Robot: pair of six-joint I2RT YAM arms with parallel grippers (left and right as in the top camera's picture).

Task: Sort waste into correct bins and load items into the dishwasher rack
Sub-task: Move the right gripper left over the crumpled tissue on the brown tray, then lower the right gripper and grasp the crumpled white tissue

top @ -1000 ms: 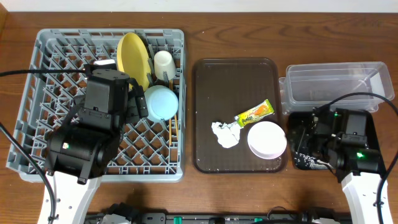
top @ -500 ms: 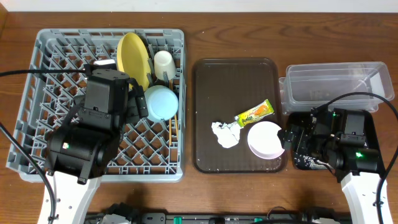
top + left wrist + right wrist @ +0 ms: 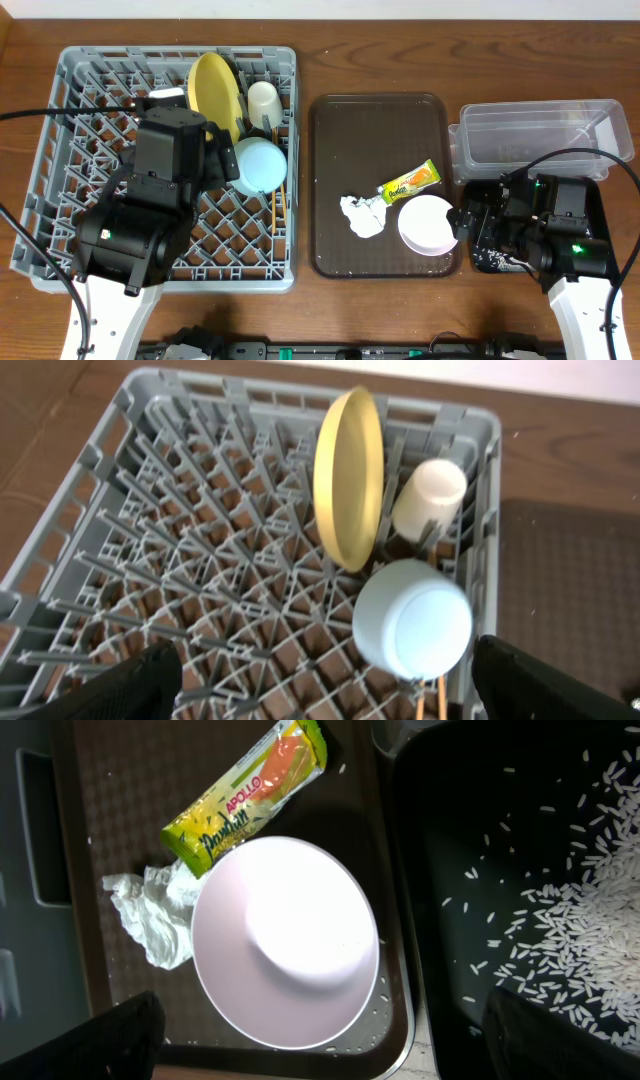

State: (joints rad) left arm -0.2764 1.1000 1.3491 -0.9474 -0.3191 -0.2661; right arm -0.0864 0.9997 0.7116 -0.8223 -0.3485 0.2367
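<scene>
The grey dishwasher rack (image 3: pixel 60 150) holds an upright yellow plate (image 3: pixel 215 90), a white cup (image 3: pixel 264 103), a light blue bowl (image 3: pixel 258 165) and chopsticks (image 3: pixel 278 205). My left gripper (image 3: pixel 222 160) hovers open over the rack beside the blue bowl (image 3: pixel 412 618), empty. The white bowl (image 3: pixel 290 940) stands on the brown tray (image 3: pixel 120 800) next to the wrapper (image 3: pixel 245 805) and the tissue (image 3: pixel 150 910). Rice crumbs (image 3: pixel 560 910) lie in the black tray (image 3: pixel 440 870). My right gripper (image 3: pixel 330 1050) is open and empty above the bowl's near rim and the black tray's edge.
The clear tub (image 3: pixel 535 135) sits behind the black tray (image 3: pixel 490 262), at the table's right end. A strip of bare wood runs between the rack and the brown tray (image 3: pixel 375 130). Cables trail from both arms.
The right gripper has opened wide, and one finger now shows beside the white bowl. The left arm has shifted slightly toward the back of the rack.
</scene>
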